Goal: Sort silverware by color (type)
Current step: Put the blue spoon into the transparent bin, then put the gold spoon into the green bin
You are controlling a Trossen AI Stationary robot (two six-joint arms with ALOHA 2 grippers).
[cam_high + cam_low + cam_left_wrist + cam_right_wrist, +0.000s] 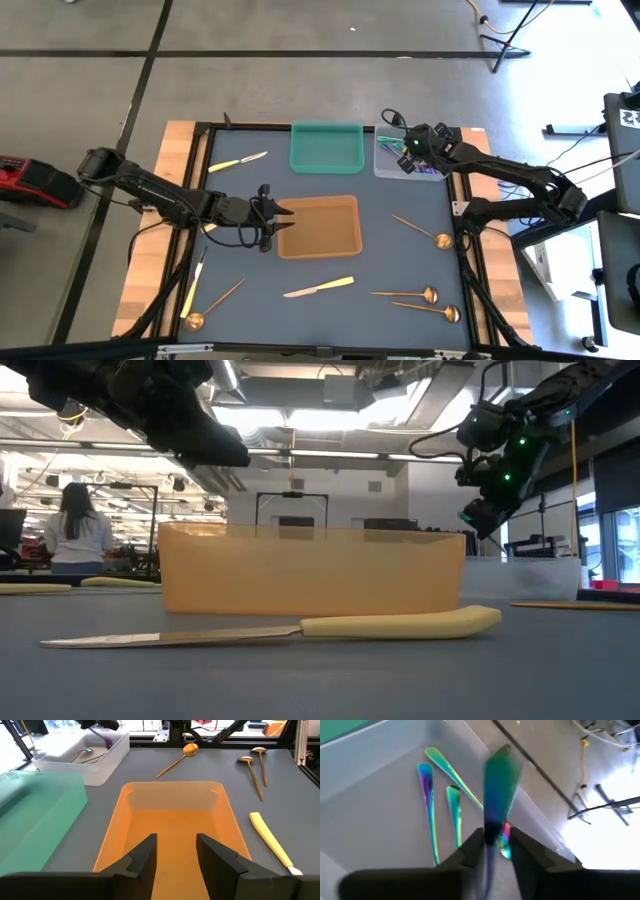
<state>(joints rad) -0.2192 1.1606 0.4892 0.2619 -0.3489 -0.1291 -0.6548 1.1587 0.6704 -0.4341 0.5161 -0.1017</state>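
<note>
Right gripper (492, 842) above clear tray (385, 165), jaws parting around iridescent piece (499, 785); three iridescent pieces (442, 807) already inside. Left gripper (175, 852) spread, empty, over orange tray (318, 228). Gold spoons (425, 294) and cream knives (320, 288) unsorted on table (400, 260).

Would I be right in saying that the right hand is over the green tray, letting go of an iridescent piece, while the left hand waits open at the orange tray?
Not quite: the right hand is over the clear tray, not the green tray, as the high view shows. The rest holds: an iridescent piece sits between its fingers above three others in that tray, and the left hand waits open at the orange tray.
</note>
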